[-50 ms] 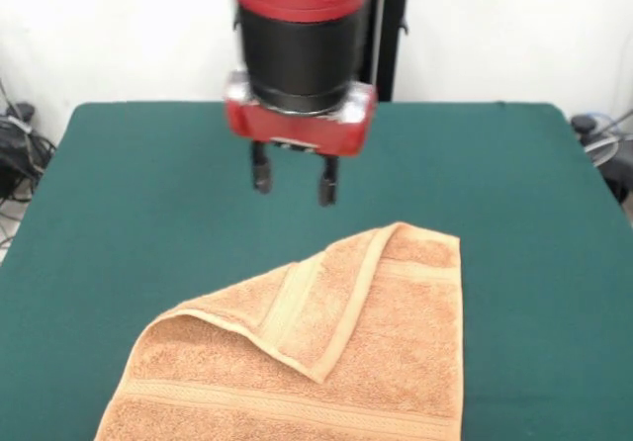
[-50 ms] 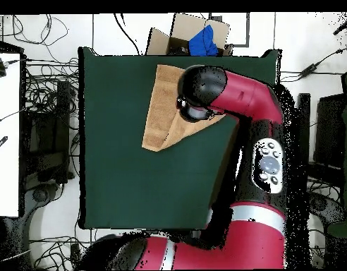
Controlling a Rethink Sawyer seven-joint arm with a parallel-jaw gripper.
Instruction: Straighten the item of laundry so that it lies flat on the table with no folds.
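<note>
Folded towel on the green table

It lies at the front view's bottom centre, one corner turned over; the gripper hangs above, jaws apart and empty. No writing is legible.

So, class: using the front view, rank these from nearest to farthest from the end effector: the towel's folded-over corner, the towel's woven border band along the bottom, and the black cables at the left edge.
1. Folded-over corner of the orange-tan terry towel, just below the end effector.
2. Woven border band, bottom of picture.
3. Black cables, far left, off the green table.
</note>
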